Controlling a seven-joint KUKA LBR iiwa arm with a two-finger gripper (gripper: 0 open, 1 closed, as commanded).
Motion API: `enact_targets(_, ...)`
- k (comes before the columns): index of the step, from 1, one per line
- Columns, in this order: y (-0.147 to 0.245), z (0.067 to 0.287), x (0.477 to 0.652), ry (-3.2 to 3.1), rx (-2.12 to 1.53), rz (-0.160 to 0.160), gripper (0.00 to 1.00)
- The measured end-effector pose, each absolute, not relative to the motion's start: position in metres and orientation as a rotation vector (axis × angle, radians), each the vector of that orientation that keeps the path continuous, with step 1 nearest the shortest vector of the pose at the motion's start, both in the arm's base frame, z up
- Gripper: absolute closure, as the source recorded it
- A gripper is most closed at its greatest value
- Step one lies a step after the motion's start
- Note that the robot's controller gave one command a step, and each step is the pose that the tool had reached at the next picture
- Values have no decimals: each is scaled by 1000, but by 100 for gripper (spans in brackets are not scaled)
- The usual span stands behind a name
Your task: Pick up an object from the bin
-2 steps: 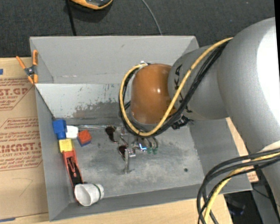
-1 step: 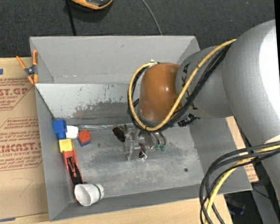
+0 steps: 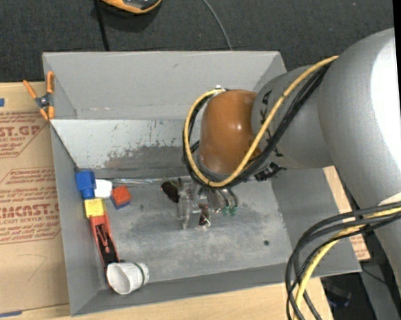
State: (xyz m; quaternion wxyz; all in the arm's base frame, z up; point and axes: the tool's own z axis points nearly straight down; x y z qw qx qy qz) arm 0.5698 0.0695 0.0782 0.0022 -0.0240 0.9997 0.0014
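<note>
My gripper (image 3: 194, 210) hangs low over the middle of the bin floor, under the arm's orange dome. A small dark brown thing (image 3: 169, 189) lies just to its upper left, close to it. A little green piece (image 3: 229, 211) shows at the gripper's right side; whether it is loose or touching I cannot tell. An orange-red block (image 3: 121, 196) sits further left on the floor, apart from the gripper.
Along the left wall lie a blue block (image 3: 85, 183), a white block (image 3: 103, 189), a yellow block (image 3: 94, 208), a long black and red thing (image 3: 104, 239) and a white cup (image 3: 127, 277) on its side. The arm covers the bin's right side.
</note>
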Motion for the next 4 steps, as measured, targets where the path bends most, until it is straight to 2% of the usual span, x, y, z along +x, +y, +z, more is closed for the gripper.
enact_targets(2, 52, 73, 588, 3135, 41, 8, 100)
enact_targets(3, 29, 111, 589, 3136, 108, 8, 100)
enact_targets(4, 17, 121, 588, 3134, -21, 7, 0)
